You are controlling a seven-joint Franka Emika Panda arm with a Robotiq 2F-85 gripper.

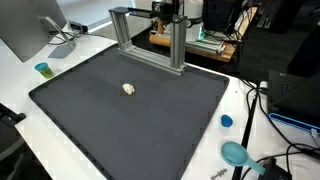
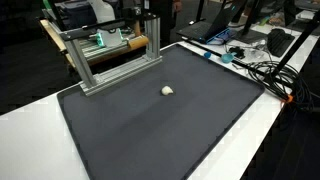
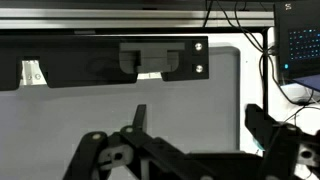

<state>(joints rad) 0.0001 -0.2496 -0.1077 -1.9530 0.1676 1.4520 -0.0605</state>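
A small cream-white lump (image 1: 129,89) lies alone near the middle of a black mat (image 1: 90,120); it also shows in an exterior view as the lump (image 2: 167,90) on the mat (image 2: 150,130). In the wrist view my gripper (image 3: 200,125) is open, its two dark fingers (image 3: 140,116) spread wide with only bare mat (image 3: 190,110) between them. The lump does not appear in the wrist view. A dark bar with a bolted bracket (image 3: 160,58) crosses that view above the fingers. The gripper is hard to make out in both exterior views.
An aluminium frame (image 1: 150,40) stands at the mat's back edge, also seen as the frame (image 2: 110,55). On the white table are a small teal cup (image 1: 42,69), a blue cap (image 1: 226,121), a teal scoop (image 1: 235,153), a monitor (image 1: 30,30) and cables (image 2: 265,70).
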